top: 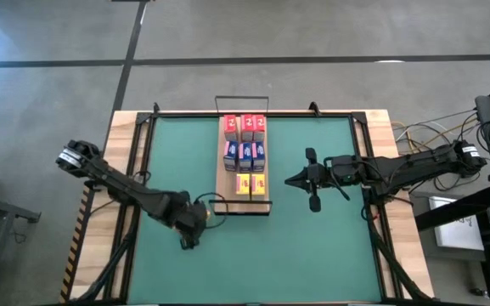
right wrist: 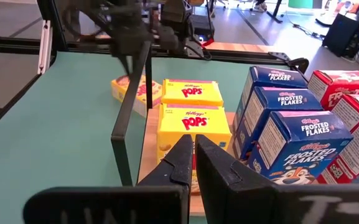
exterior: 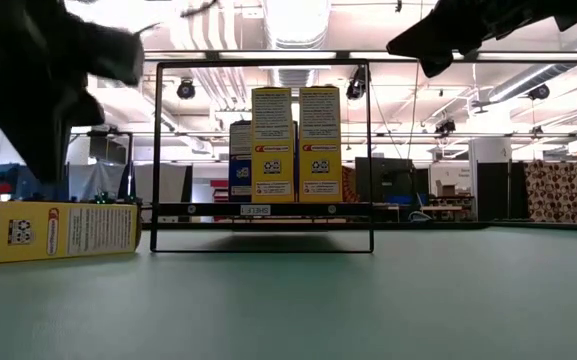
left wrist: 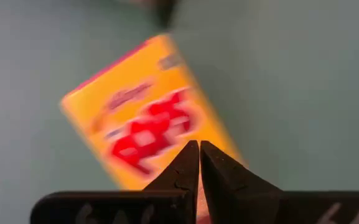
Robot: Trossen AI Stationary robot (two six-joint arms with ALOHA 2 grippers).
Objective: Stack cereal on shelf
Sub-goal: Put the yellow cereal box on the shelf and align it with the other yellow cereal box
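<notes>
Eight cereal boxes stand on the shelf [top: 230, 183]; one yellow box [left wrist: 148, 112] lies on the green mat.
Left tool [top: 188, 241] closed and empty above that box; right tool [top: 296, 180] closed, empty, beside the shelf.

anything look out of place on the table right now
One yellow cereal box lies flat on the green mat beside the shelf, under the shut left hand, while the other eight stand upright on the board in colour rows.
</notes>
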